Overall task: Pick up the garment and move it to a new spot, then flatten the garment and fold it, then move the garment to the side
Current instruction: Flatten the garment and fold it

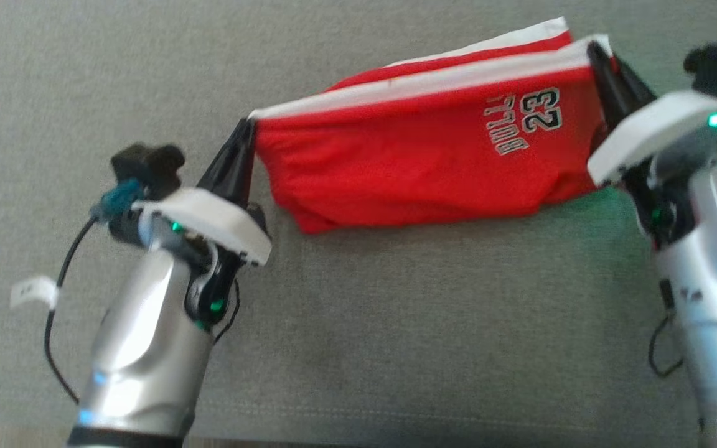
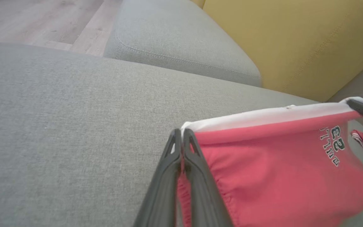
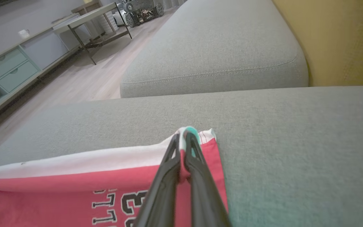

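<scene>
Garment: a red garment (image 1: 421, 155) with a white band (image 1: 421, 81) along its upper edge. It is stretched between the two grippers over the grey seat cushion (image 1: 396, 342).
Lettering: "BULLS 23" (image 1: 529, 121) in white and black, near the garment's right end. It reads turned round in the head view.
Front layer: taut along the white band and sagging below it. Its lower fold hangs low by the cushion, and whether it touches cannot be told.
Rear layer: a second red layer with its own white edge (image 1: 495, 43) shows just behind the front one, towards the far side of the cushion.
Left gripper: the left gripper (image 1: 248, 127) has its two dark fingers pressed together, clamped on the garment's left upper corner where the white band ends. Red cloth is bunched between the fingers in the left wrist view (image 2: 181, 134).
Right gripper: the right gripper (image 1: 595, 50) has its fingers together, pinching the right upper corner. The white edge peeps past the tips in the right wrist view (image 3: 184, 135).
Arms: both silver forearms rise from the bottom of the head view, well apart, with green lights lit near the wrists.
Sofa: a second grey cushion (image 2: 175, 41) lies beyond the first, and a yellow backrest (image 2: 295, 41) is beside it.
Room: a pale wooden floor (image 3: 83, 82), a thin-legged table (image 3: 90, 15) and a low cabinet with drawers (image 3: 8, 69).
</scene>
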Available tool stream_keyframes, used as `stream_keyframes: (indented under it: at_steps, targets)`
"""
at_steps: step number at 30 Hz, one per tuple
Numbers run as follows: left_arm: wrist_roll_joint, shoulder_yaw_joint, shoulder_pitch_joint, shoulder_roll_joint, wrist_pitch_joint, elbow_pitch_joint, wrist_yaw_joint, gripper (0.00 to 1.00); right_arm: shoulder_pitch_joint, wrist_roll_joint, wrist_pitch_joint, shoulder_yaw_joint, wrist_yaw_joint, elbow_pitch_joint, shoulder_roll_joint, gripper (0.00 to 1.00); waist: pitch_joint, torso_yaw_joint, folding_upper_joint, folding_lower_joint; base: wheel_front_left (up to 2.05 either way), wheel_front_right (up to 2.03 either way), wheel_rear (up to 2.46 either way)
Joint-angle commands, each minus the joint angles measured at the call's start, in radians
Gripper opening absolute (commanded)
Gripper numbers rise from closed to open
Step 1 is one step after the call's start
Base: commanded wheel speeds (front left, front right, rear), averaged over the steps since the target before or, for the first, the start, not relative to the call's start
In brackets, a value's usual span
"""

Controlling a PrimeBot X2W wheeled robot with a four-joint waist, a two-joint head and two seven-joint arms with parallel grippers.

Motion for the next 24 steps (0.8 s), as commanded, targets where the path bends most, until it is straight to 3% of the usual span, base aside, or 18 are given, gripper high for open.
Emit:
stream_keyframes:
  at_steps: [1,7,8,9,10,11,12,13,19,24]
  targets:
    - [-0.013,0.013,-0.072,0.012,-0.011,0.012,-0.007,0.0,-0.068,0.014,-0.016,0.029,-0.001,0.028,-0.018,0.0,0.039,0.032,0.0,0.0,0.0,0.0,0.0]
    - [-0.058,-0.041,-0.192,0.006,-0.029,0.165,-0.022,0.0,-0.201,0.056,-0.08,0.085,-0.001,0.214,-0.033,0.0,0.068,0.048,0.0,0.0,0.0,0.0,0.0]
    - [-0.069,-0.05,-0.206,0.006,-0.032,0.188,-0.024,0.0,-0.216,0.064,-0.091,0.098,-0.001,0.239,-0.034,0.08,0.07,0.048,0.0,0.0,0.0,0.0,0.0]
    - [-0.079,-0.059,-0.218,0.006,-0.036,0.209,-0.025,0.0,-0.229,0.071,-0.104,0.111,-0.001,0.261,-0.033,0.44,0.073,0.047,0.0,0.0,0.0,0.0,0.0]
    - [-0.089,-0.068,-0.227,0.005,-0.04,0.228,-0.027,0.39,-0.24,0.081,-0.12,0.124,-0.001,0.28,-0.031,1.0,0.074,0.046,0.0,0.0,0.0,0.0,0.0]
    - [-0.098,-0.076,-0.235,0.005,-0.047,0.244,-0.028,0.83,-0.248,0.089,-0.14,0.134,-0.001,0.295,-0.029,1.0,0.075,0.043,0.0,0.0,0.0,0.0,0.0]
    - [-0.098,-0.076,-0.235,0.005,-0.047,0.244,-0.028,0.83,-0.248,0.089,-0.14,0.134,-0.001,0.295,-0.029,1.0,0.075,0.043,0.0,0.0,0.0,0.0,0.0]
    - [-0.104,-0.082,-0.24,0.005,-0.06,0.258,-0.028,1.0,-0.254,0.096,-0.163,0.145,-0.001,0.308,-0.026,1.0,0.074,0.039,0.0,0.0,0.0,0.0,0.0]
    - [-0.112,-0.06,-0.211,0.007,-0.152,0.286,-0.005,1.0,-0.236,0.098,-0.37,0.212,-0.001,0.338,-0.007,1.0,0.045,-0.001,0.0,0.0,0.0,0.0,0.0]
    - [-0.042,0.024,-0.133,0.024,-0.163,0.111,0.069,1.0,-0.178,0.039,-0.441,0.211,-0.001,0.273,-0.015,1.0,0.013,-0.031,0.0,0.0,0.0,0.0,0.0]
